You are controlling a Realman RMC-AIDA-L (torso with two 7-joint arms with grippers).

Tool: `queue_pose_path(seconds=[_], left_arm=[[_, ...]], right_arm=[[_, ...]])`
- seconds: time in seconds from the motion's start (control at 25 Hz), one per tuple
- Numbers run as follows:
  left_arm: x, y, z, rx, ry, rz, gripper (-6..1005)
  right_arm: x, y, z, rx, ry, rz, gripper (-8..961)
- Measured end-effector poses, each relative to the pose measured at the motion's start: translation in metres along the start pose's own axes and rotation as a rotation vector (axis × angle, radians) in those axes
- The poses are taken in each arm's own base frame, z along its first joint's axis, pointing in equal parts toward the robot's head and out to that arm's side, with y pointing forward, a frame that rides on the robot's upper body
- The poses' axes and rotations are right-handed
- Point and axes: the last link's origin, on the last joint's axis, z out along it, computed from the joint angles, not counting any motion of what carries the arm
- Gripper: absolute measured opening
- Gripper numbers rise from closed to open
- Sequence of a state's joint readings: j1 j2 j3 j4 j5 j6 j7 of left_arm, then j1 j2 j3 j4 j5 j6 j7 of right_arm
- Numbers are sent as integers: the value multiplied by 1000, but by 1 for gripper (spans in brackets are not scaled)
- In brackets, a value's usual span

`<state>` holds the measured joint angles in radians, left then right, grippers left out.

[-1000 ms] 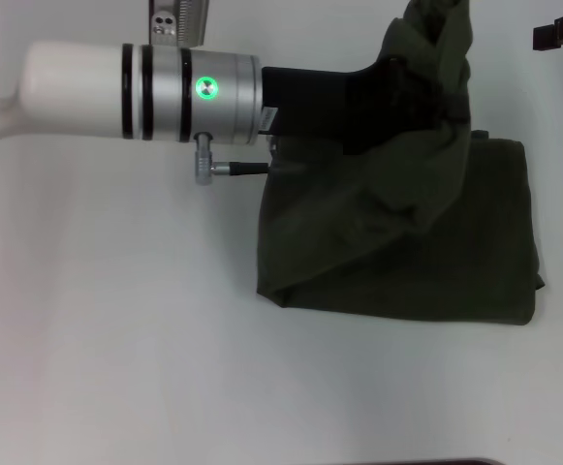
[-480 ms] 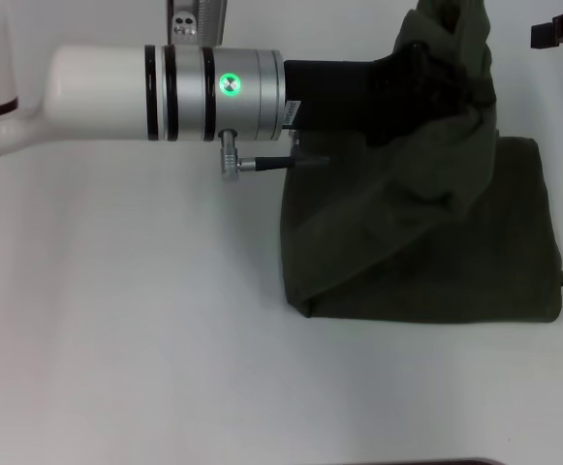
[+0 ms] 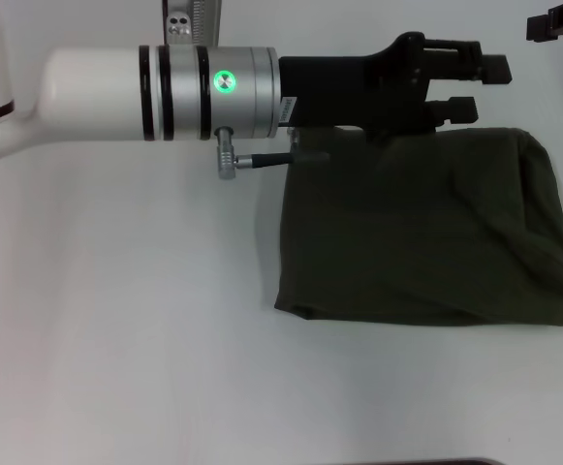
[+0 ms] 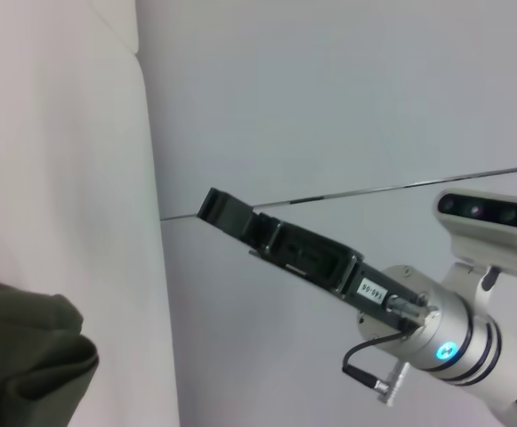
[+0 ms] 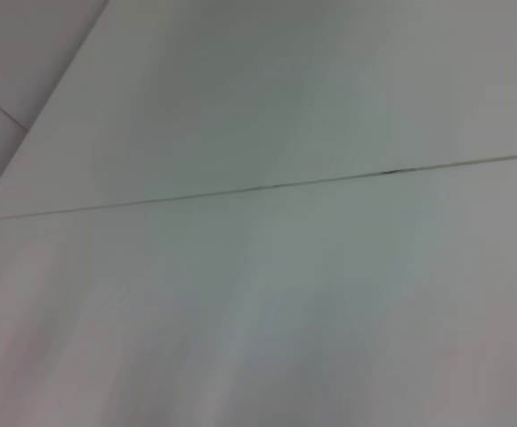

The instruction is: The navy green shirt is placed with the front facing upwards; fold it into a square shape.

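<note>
Now — left gripper (image 3: 475, 85) over the shirt's far edge, fingers spread, holding nothing | shirt (image 3: 426, 237) just below the fingers, flat on the table (image 3: 116, 320), folded to a rough square, plain side up | right gripper (image 3: 558, 24) at the far corner — fingers' spread unclear

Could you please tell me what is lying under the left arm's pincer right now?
Under the open left pincer lies the far edge of the folded navy green shirt, spread flat on the white table. Only plain green fabric shows; whatever is folded inside is covered.
</note>
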<state>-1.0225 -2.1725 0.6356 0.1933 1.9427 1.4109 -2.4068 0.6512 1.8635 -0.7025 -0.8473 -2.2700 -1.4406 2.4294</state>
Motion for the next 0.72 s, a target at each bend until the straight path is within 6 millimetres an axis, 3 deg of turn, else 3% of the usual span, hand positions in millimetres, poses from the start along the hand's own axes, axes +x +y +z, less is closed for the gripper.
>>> queue_pose_path(seconds=[0.24,0.36,0.4,0.6,0.72], left_arm=[[4,-1,-11,-6,26,10,629],[7,-3,-33,30,19,50,768],[8,-4,-43,52,14,59,815],[10,-11,-110,151,26,75,823],[7,-14,-165,163,114,83,828]], right_arm=[[-1,0,0,3,-2,8,171],[1,2,1,-6,14,1,194],[3,3,2,-14,26,-3,202],[11,11,1,-68,91,-16,241],[17,15,2,-86,134,-24,264]])
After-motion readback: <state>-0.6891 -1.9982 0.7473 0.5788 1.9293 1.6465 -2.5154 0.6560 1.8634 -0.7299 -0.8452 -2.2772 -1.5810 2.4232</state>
